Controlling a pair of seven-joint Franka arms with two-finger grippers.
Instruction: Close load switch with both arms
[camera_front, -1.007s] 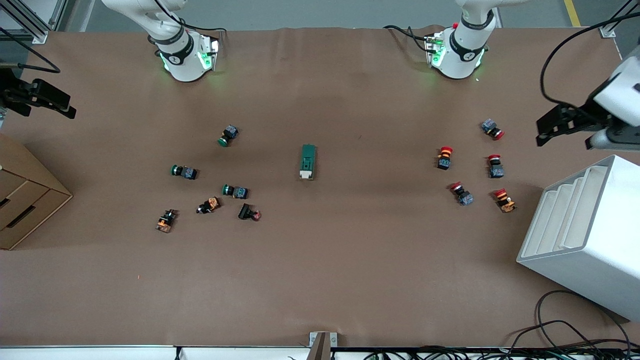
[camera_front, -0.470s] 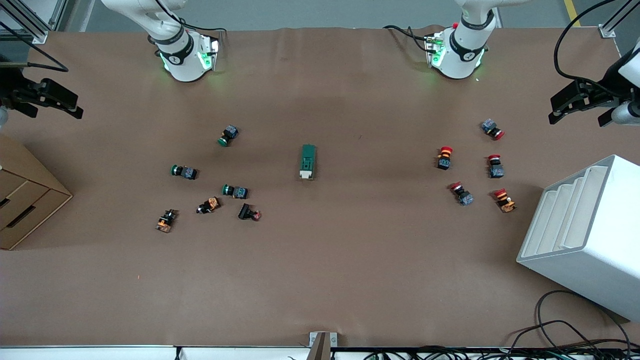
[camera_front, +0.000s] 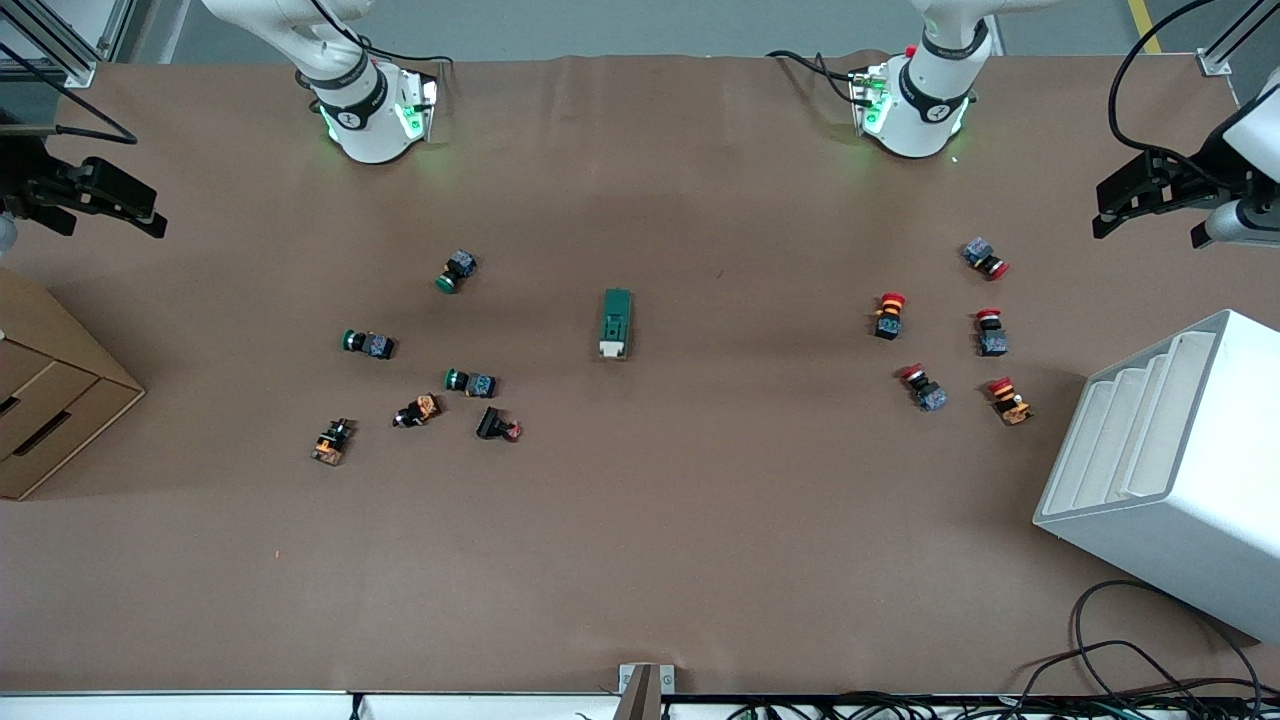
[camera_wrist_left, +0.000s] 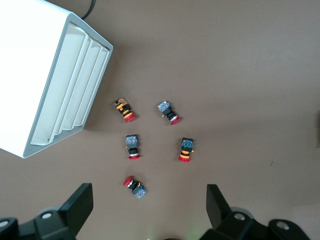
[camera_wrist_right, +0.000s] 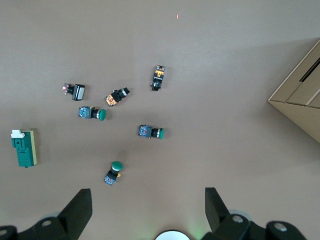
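Observation:
The load switch (camera_front: 616, 323), a dark green block with a white lever end pointing toward the front camera, lies alone at the table's middle. It also shows at the edge of the right wrist view (camera_wrist_right: 24, 148). My left gripper (camera_front: 1105, 210) hangs open and empty, high over the table's edge at the left arm's end; its own view (camera_wrist_left: 148, 200) shows wide-apart jaws over the red push buttons. My right gripper (camera_front: 150, 213) hangs open and empty over the table's edge at the right arm's end; its own view (camera_wrist_right: 147, 200) shows wide-apart jaws above the green buttons.
Several red-capped push buttons (camera_front: 889, 314) lie toward the left arm's end, beside a white slotted rack (camera_front: 1170, 470). Several green, orange and black buttons (camera_front: 470, 382) lie toward the right arm's end, near a cardboard drawer box (camera_front: 50, 400). Cables (camera_front: 1130, 660) trail at the front edge.
The left gripper rose and drew back toward the table's edge over the first half second, then barely shifted. The right gripper moved slightly inward. The load switch has not moved.

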